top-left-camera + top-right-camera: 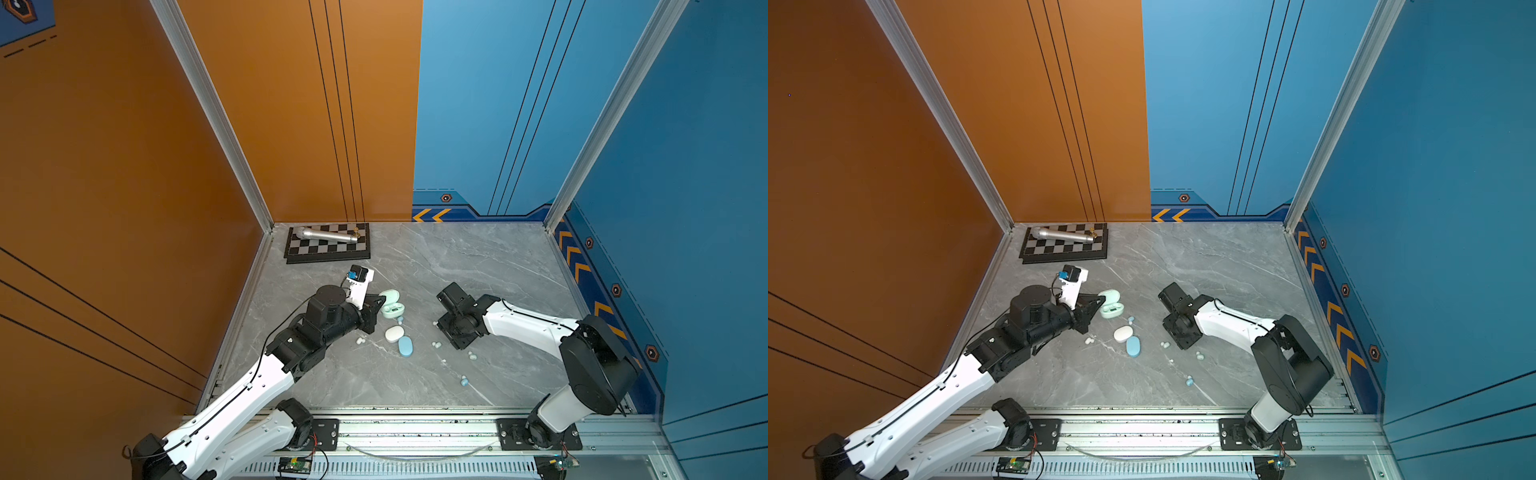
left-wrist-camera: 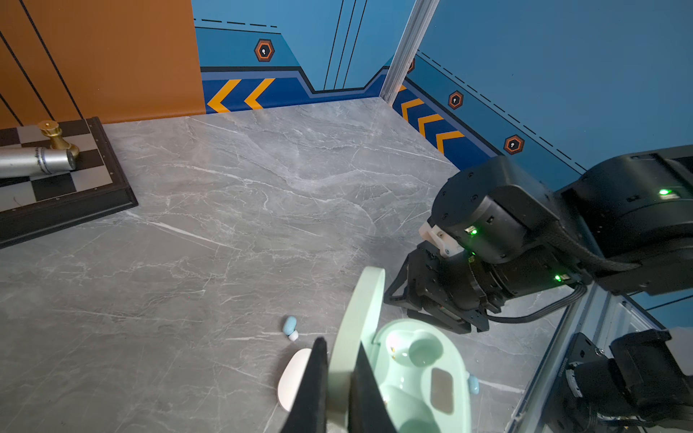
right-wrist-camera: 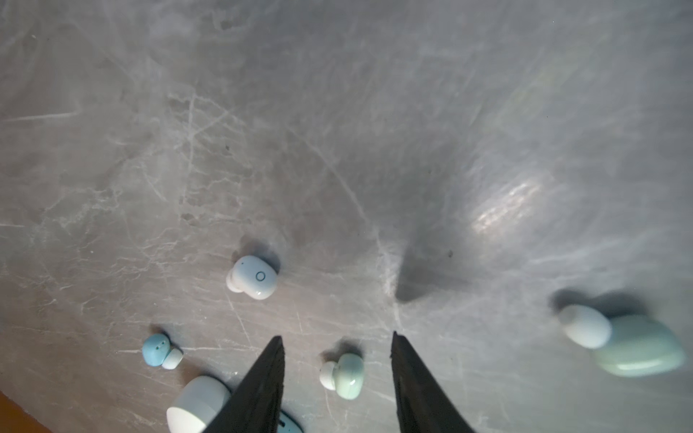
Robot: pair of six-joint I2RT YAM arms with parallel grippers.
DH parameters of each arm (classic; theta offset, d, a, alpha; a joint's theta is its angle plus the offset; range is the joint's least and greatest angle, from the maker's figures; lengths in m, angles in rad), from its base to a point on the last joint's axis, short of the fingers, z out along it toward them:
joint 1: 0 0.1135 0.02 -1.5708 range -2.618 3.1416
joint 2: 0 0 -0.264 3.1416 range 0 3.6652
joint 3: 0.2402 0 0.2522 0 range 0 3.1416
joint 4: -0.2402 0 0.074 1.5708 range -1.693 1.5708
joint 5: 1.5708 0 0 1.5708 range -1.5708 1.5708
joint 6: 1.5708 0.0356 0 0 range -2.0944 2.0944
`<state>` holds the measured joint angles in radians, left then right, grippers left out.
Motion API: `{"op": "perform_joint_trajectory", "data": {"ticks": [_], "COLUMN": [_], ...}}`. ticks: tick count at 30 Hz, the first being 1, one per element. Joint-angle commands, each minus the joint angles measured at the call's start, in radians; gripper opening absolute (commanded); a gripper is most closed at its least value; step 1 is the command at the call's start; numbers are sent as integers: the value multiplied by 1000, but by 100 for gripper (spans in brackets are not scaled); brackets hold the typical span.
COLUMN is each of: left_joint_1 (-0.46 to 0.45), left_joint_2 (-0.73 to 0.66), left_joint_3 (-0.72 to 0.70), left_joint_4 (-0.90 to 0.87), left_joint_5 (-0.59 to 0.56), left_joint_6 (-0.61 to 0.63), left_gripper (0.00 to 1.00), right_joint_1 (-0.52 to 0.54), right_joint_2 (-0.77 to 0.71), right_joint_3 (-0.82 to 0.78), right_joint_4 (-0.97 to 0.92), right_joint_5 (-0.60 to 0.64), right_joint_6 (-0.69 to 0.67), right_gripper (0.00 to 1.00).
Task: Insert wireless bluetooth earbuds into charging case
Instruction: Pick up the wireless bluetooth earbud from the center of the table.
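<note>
Grey marble table (image 1: 478,270) bears chessboard (image 1: 332,248); three oval cases (image 1: 394,333); scattered earbuds (image 1: 436,344)

Both top views overhead, sharing whole table (image 1: 478,266); wrist views low, close.

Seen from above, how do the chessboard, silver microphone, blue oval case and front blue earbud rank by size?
In a top view, largest to smallest:
chessboard
silver microphone
blue oval case
front blue earbud
No ties.

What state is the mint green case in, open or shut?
Open: the lid of the mint green case stands raised, pinched by the left end effector, exposing the wells.
</note>
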<state>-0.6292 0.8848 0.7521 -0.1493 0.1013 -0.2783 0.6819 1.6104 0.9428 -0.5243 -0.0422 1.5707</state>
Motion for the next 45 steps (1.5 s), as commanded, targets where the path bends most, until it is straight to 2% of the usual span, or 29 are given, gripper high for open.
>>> {"op": "perform_joint_trajectory", "data": {"ticks": [1,13,19,30,45], "left_joint_1": [8,8,8,10,12], "left_joint_2": [0,1,-8,-20,-46], "left_joint_3": [-16,-22,-24,-29,-39], "left_joint_4": [24,25,17,11,-8], "left_joint_5": [10,8,2,-5,-15], "left_joint_6": [3,2,4,5,14], "left_gripper": [0,0,0,0,0], "right_joint_1": [13,93,88,84,103], "right_joint_2": [9,16,32,68,101], "right_joint_3": [-13,-32,-28,-9,11], "right_joint_4": [18,16,16,17,17], "right_joint_5": [-2,36,49,42,44], "right_joint_6": [46,150,153,148,149], "right_gripper": [48,47,45,32,28]}}
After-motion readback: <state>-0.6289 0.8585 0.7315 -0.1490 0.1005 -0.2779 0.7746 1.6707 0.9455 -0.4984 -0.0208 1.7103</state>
